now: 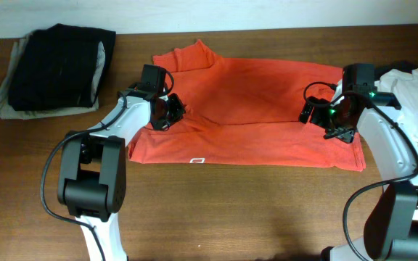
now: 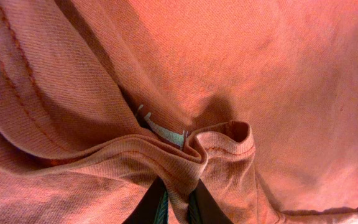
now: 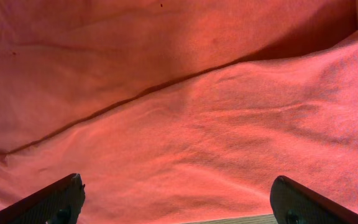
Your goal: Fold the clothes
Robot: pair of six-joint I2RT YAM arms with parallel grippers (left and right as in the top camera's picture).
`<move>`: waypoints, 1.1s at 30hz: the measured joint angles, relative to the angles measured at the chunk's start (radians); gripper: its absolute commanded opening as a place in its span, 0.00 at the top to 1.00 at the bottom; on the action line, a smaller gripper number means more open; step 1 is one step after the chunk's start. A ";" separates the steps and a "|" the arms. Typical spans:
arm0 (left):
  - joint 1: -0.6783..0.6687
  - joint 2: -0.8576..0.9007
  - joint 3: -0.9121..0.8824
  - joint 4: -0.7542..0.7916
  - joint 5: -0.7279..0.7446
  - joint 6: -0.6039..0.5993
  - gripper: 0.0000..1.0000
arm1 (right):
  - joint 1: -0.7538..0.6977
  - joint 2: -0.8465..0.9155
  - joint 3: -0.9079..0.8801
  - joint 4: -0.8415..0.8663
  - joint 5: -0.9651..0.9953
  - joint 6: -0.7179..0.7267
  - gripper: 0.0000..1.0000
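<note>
t-shirt (image 1: pixel 260 101) fold in left end effector (image 2: pixel 178 200)

my overhead feed is evenly lit from above and sharp, with a faint sheen on the brown table (image 1: pixel 231 210) and the white cloth (image 1: pixel 416 83) nearly blown out. left wrist looks dim and washed, the red-orange t-shirt (image 2: pixel 278 74) deeply shadowed in its fold. right wrist is brighter, saturated; the dark fingers (image 3: pixel 48 202) go soft at the bottom edge.

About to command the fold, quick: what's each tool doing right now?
Left tool: closed, pinching a fold of the red-orange T-shirt.
Right tool: open, over the T-shirt, holding nothing.
</note>
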 measured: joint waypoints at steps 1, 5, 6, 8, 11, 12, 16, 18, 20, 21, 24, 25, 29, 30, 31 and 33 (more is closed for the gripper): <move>0.000 0.000 0.000 0.000 0.000 0.000 0.87 | 0.000 0.000 0.000 0.000 0.000 0.000 0.02; 0.000 -0.002 0.000 0.000 0.000 0.000 0.87 | 0.000 0.000 0.000 0.000 0.000 0.000 0.01; 0.000 -0.003 0.000 0.000 0.000 0.000 0.87 | 0.000 0.000 0.000 0.000 0.000 0.000 0.01; 0.000 -0.007 0.000 0.000 0.000 0.000 0.88 | 0.000 0.000 0.000 0.000 0.000 0.000 0.01; 0.000 -0.013 0.000 0.004 0.000 0.000 0.89 | 0.000 0.000 0.000 0.000 0.000 0.000 0.01; 0.000 -0.014 0.000 0.004 0.000 0.000 0.89 | 0.000 0.000 0.000 0.000 0.000 0.000 0.01; 0.000 -0.014 0.000 0.007 0.000 0.003 0.99 | 0.000 0.000 0.000 0.000 0.000 0.000 0.01; 0.000 -0.014 0.000 0.008 0.000 0.003 0.99 | 0.000 0.000 0.000 0.000 0.000 0.000 0.01; 0.000 -0.014 0.000 0.011 0.000 0.003 0.99 | 0.000 0.000 0.000 0.000 0.000 0.000 0.01; 0.000 -0.014 0.000 0.016 0.000 0.003 0.99 | 0.000 0.000 0.000 0.000 0.000 0.000 0.01; 0.000 -0.014 0.000 0.027 0.000 0.003 0.99 | 0.000 0.000 0.000 0.000 0.000 0.000 0.01; 0.000 -0.014 0.000 0.029 0.000 0.003 0.99 | 0.000 0.000 0.000 0.000 0.000 0.000 0.01; 0.000 -0.015 0.000 0.030 0.000 0.003 0.99 | 0.000 0.000 0.000 0.000 0.000 0.000 0.01; 0.000 -0.015 0.000 0.030 0.000 0.003 0.99 | 0.000 0.000 0.000 0.000 0.000 0.000 0.01; 0.000 -0.015 0.001 0.032 0.000 0.003 0.98 | 0.000 0.000 0.000 0.000 0.000 0.000 0.01; 0.000 -0.015 0.002 0.054 0.000 0.003 0.98 | 0.000 0.000 0.000 0.000 0.000 0.000 0.02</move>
